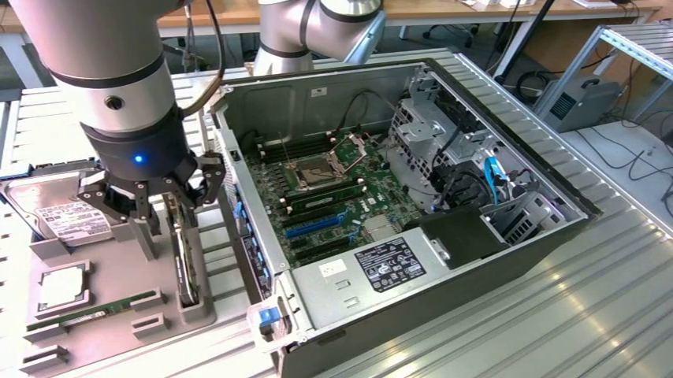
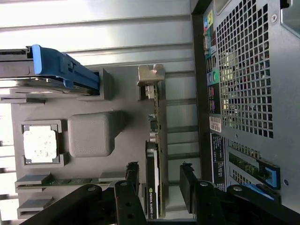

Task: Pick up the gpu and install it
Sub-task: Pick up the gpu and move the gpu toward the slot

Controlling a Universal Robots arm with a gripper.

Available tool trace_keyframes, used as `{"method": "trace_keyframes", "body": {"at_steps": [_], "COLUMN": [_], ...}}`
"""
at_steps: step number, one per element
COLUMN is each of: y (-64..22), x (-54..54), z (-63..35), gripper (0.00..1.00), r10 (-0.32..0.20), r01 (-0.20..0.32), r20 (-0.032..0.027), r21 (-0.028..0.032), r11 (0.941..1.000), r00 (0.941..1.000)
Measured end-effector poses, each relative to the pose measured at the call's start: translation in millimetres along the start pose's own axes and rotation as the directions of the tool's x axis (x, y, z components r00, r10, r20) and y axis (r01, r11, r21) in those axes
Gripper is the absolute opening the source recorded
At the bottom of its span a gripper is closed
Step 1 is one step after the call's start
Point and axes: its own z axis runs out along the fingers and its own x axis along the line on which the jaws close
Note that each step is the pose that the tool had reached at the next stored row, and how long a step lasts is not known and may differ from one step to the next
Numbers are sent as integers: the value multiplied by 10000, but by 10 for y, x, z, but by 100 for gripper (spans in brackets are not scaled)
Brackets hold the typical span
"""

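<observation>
Gpu sat directly under the gripper; fingers spread wide, one on each side of the card, nothing pinched; card stood on edge along the grey holder's edge nearest the computer case; long axis ran out from between the jaws toward its silvery bracket.

The gpu, a matt black card, carries a bright bare-metal bracket and stands in a tray of dull grey plastic. The gripper is matt black, on an arm with a smooth, satin silver casing. The table is ribbed, shiny aluminium. The computer case shows unpainted grey sheet metal inside and a perforated metal rear panel. The hard drive bears a white paper label and sits in a glossy blue plastic carrier.
</observation>
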Motion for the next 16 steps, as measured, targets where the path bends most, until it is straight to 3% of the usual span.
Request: {"method": "trace_keyframes", "body": {"at_steps": [1,2,5,10,16], "y": [3,1,0,-2,-2], "x": [1,24,33,38,39], "z": [7,12,38,179,201], "gripper": [48,48,48,48,48], "r10": [-516,-598,-625,-639,-640], "r01": [516,598,625,639,640], "r20": [-5,-6,-6,-6,-6], "r21": [-14,-18,-18,-19,-18], "r11": [9987,9982,9980,9980,9979], "r00": [9987,9982,9980,9980,9979]}}
